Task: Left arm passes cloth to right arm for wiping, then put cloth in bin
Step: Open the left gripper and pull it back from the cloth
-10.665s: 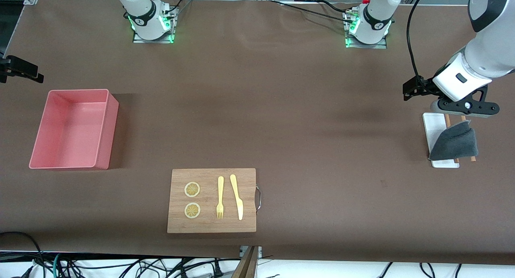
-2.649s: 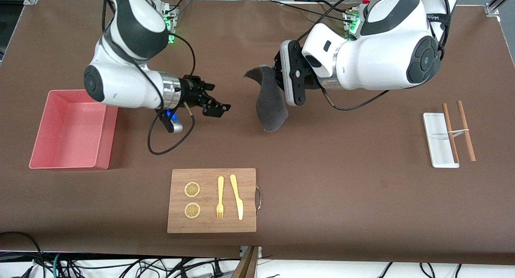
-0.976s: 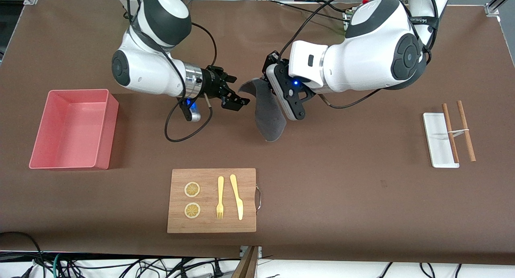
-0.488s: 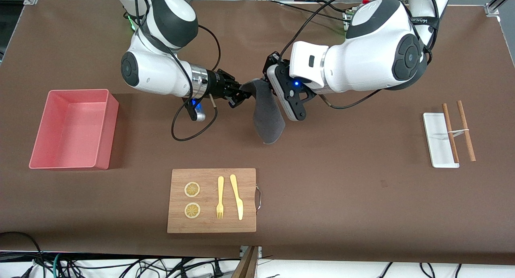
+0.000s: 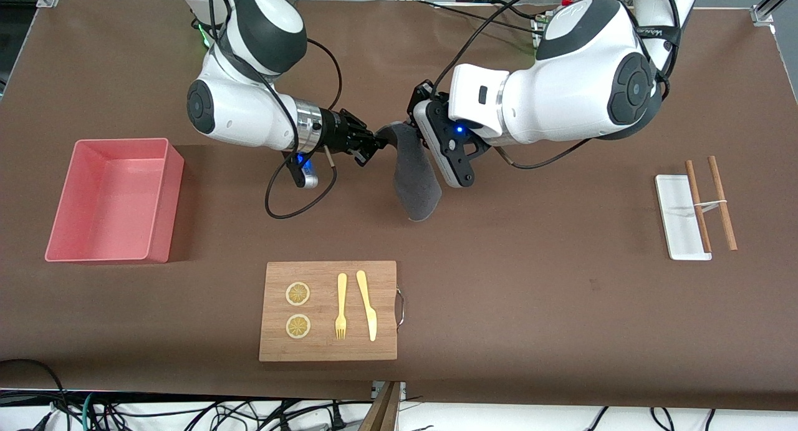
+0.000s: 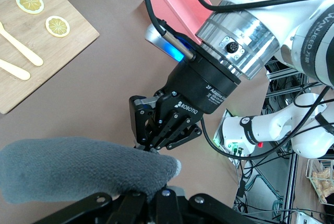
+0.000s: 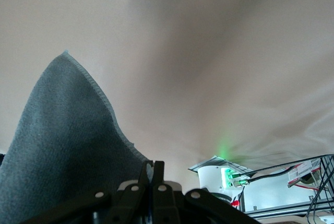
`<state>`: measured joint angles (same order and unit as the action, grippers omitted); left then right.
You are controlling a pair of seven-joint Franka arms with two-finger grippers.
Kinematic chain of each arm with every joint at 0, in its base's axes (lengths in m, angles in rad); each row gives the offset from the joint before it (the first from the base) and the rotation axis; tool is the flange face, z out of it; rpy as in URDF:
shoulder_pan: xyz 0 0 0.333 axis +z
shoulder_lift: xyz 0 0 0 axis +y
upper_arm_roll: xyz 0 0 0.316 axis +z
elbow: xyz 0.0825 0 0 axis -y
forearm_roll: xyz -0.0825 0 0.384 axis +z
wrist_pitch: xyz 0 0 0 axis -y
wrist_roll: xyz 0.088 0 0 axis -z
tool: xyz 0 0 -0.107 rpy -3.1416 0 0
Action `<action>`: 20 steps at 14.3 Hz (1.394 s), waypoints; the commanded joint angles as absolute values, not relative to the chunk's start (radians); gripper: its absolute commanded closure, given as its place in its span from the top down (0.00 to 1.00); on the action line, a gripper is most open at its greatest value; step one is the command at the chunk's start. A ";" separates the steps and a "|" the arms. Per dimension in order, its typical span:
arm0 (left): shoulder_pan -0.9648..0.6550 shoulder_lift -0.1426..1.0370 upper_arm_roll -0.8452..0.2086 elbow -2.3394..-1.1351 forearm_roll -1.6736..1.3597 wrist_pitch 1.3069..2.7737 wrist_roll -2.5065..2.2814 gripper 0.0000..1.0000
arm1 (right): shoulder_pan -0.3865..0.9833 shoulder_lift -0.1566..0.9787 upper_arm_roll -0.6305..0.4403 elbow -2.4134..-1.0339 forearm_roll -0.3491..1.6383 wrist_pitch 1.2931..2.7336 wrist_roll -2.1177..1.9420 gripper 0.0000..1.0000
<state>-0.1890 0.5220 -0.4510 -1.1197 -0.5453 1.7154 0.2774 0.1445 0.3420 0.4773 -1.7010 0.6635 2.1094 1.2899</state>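
The dark grey cloth (image 5: 414,178) hangs over the middle of the table, held between both arms. My left gripper (image 5: 421,143) is shut on its upper part; in the left wrist view the cloth (image 6: 78,169) bulges over that gripper (image 6: 156,197). My right gripper (image 5: 376,145) is shut on the cloth's upper corner, and in the right wrist view its fingers (image 7: 154,171) pinch the hem of the cloth (image 7: 62,145). The left wrist view also shows the right gripper (image 6: 151,147) touching the fabric. The pink bin (image 5: 106,197) stands toward the right arm's end of the table.
A wooden cutting board (image 5: 327,350) with two lemon slices, a fork and a knife lies nearer the front camera than the cloth. A small white tray (image 5: 676,216) with two wooden sticks (image 5: 711,203) across it sits toward the left arm's end.
My right gripper has moved over to the cloth's upper corner and shut on it. The left arm has shut its gripper on the cloth and moved with it.
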 commanded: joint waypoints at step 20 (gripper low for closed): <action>-0.167 0.489 -0.437 -1.152 -0.137 1.490 0.201 1.00 | 0.097 0.374 0.307 -1.701 0.263 1.717 0.858 0.00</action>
<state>-0.1675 0.5192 -0.4378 -1.1202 -0.2560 1.5462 0.2365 0.1072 0.3687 0.3335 -1.6834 0.3204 1.7554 0.9218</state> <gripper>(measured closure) 0.000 0.982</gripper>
